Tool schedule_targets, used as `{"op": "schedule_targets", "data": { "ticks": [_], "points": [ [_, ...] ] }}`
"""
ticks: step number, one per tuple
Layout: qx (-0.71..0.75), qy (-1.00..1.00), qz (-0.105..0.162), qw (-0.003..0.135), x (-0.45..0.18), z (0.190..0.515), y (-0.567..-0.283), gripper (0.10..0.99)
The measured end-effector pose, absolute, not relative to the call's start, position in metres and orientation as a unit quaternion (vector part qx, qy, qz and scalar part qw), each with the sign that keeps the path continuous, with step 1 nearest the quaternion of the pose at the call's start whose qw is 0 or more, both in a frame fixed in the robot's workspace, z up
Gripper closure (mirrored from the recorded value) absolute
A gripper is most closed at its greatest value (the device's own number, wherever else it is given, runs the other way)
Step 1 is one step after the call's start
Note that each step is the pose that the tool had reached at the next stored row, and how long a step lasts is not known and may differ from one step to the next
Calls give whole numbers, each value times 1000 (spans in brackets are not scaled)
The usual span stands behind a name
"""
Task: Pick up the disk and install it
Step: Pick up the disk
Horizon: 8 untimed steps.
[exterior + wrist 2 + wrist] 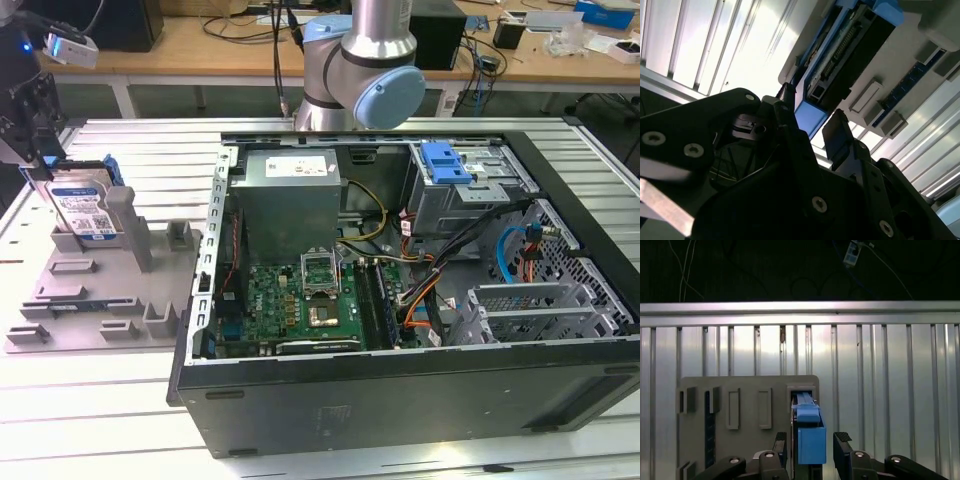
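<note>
I am hovering the gripper [811, 440], spread (not yet pinching), astride the upright disk [808, 416], its long edge lying directly between the fingers [842, 441].

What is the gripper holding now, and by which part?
Nothing yet: the open gripper straddles the blue end of the disk, with a gap beside one finger.
</note>
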<state>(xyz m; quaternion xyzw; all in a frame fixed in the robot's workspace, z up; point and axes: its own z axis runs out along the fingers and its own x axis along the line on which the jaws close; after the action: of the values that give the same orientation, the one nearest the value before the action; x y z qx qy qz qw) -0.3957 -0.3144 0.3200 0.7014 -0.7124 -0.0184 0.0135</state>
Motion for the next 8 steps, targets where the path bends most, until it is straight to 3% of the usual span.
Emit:
{"op": "schedule_targets", "data": {
  "ticks": [8],
  "points": [
    [701,-712,-18,14,-396,316,-314,588]
  ]
}}
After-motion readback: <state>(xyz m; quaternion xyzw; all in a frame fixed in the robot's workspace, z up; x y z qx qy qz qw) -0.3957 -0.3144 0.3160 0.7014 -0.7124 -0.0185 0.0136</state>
